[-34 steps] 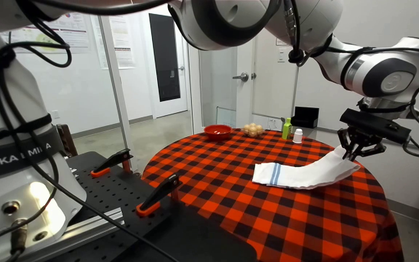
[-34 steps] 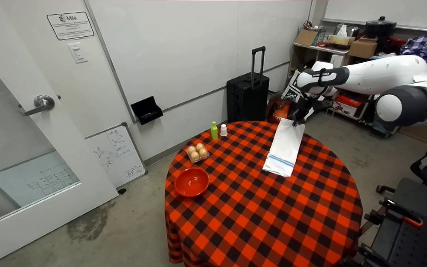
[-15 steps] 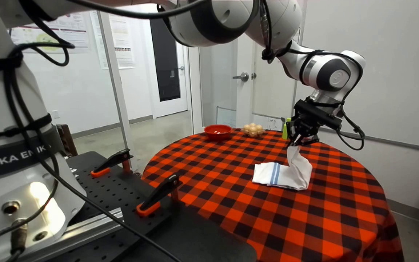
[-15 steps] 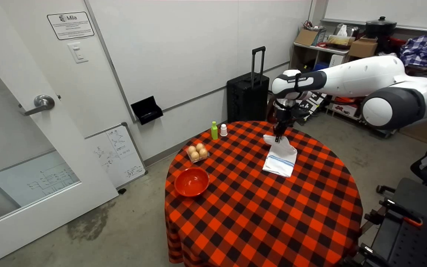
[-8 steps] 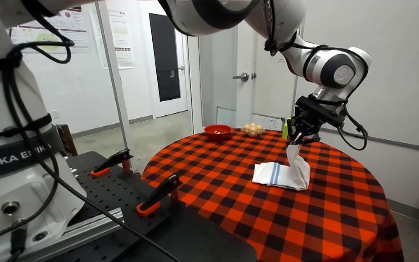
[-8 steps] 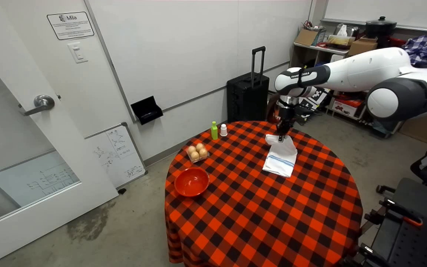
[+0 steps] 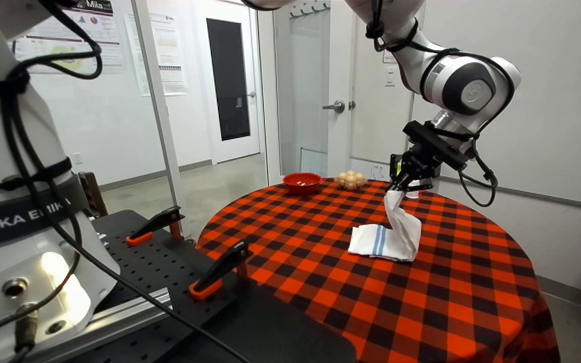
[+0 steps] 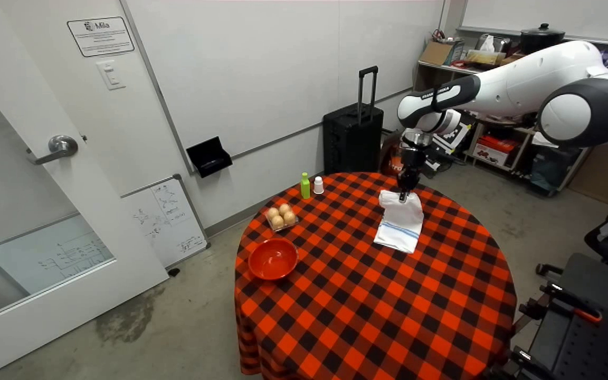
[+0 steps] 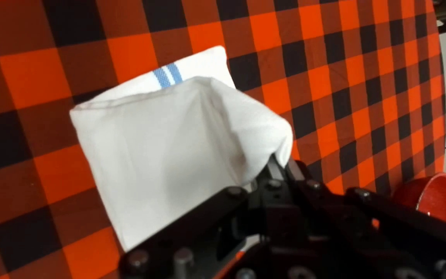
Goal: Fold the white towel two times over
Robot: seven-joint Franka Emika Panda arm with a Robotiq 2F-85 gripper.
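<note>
The white towel (image 7: 375, 241) with a blue double stripe lies as a strip on the red-black checked tablecloth (image 7: 321, 282). Its striped end is flat on the table. Its other end is lifted and bends back over towards the stripe. My gripper (image 7: 395, 188) is shut on that raised end, above the table, in both exterior views (image 8: 403, 197). In the wrist view the fingertips (image 9: 283, 164) pinch the towel near the middle of its raised edge, and the raised end covers part of the stripe. The gripper hides part of the towel there.
A red bowl (image 8: 273, 258), a clear pack of eggs (image 8: 281, 217), a green bottle (image 8: 305, 186) and a small white bottle (image 8: 318, 185) stand along the table's edge. Black clamps (image 7: 222, 269) sit on the robot's base plate.
My gripper has carried the towel's far end up and back towards the striped end. In the last half second it moved slightly further that way, and the towel shifted slightly.
</note>
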